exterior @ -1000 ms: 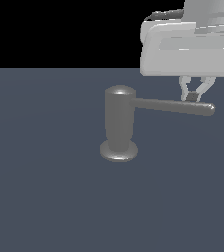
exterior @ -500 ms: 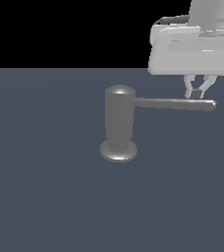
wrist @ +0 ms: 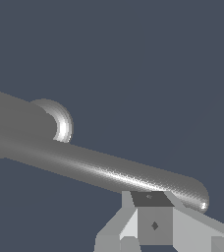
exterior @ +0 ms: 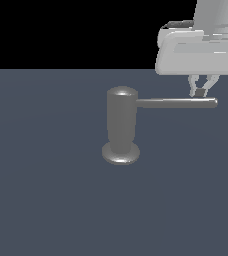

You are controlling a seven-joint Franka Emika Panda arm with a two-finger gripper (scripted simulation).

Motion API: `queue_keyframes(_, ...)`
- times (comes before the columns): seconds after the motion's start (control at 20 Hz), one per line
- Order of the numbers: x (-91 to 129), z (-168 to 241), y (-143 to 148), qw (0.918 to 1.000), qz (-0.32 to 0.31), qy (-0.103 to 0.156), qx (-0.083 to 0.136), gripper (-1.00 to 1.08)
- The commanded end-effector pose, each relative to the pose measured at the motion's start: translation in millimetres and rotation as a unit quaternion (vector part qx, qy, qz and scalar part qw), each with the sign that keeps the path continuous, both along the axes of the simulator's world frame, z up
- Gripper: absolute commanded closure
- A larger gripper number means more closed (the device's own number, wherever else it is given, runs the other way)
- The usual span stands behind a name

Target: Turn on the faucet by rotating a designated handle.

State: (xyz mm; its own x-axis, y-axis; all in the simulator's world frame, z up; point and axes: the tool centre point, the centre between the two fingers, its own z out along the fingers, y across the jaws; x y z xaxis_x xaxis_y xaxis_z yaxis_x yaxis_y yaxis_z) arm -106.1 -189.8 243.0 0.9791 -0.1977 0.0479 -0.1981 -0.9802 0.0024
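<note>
One faucet [exterior: 121, 127] only, upright on a plain dark floor [exterior: 46, 200], near mid-scene in the exterior view; domed top, flared round base; handle [exterior: 176, 103] level, running from the upper body toward the exterior view's right, rounded end free.

Gripper [exterior: 201, 92] hung from the white arm [exterior: 201, 50] directly above the handle's outer end; fingers pointing down, tips at or just behind the rod near its tip; contact not confirmable from the exterior view. Wrist view: rod [wrist: 114, 170] crossing just ahead of the fingertips [wrist: 153, 221], rounded end close by the pads, base [wrist: 60, 120] visible beyond; jaws appearing set narrow, with little gap between the tips; nothing clamped between them, as far as can be judged; exact opening not measurable.

Step in hand, by judgement: push against the handle's end, already under way; handle turning, its outer end swinging away from the exterior camera.

Next move, by judgement: continued sideways sweep on an arc about the faucet's upright axis, pressing the rod's flank close to its tip for best leverage; height to be held so the fingers neither ride over nor slip under the rod.

Risk: round rod, narrow fingertips; slipping off past the rounded end likely if the path runs straight rather than curved.
</note>
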Motion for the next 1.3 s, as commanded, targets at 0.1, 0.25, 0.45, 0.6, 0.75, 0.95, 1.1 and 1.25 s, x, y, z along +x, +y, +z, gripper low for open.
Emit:
queue_keyframes(0.1,-7,-21,-27,0.9995,-0.019,0.023,0.006,1.08)
queue_keyframes(0.25,13,-1,-5,1.0,0.005,0.001,0.001,1.08)
queue_keyframes(0.45,26,-2,-7,1.0,0.003,0.003,0.001,1.08)
queue_keyframes(0.6,35,-3,-9,1.0,0.001,0.004,0.002,1.08)
queue_keyframes(0.75,44,-4,-11,1.0,0.0,0.006,0.002,1.08)
queue_keyframes(0.95,56,-6,-13,1.0,-0.002,0.007,0.002,1.08)
queue_keyframes(1.1,65,-7,-15,1.0,-0.004,0.009,0.003,1.08)
queue_keyframes(1.25,74,-8,-17,0.9999,-0.005,0.01,0.003,1.08)
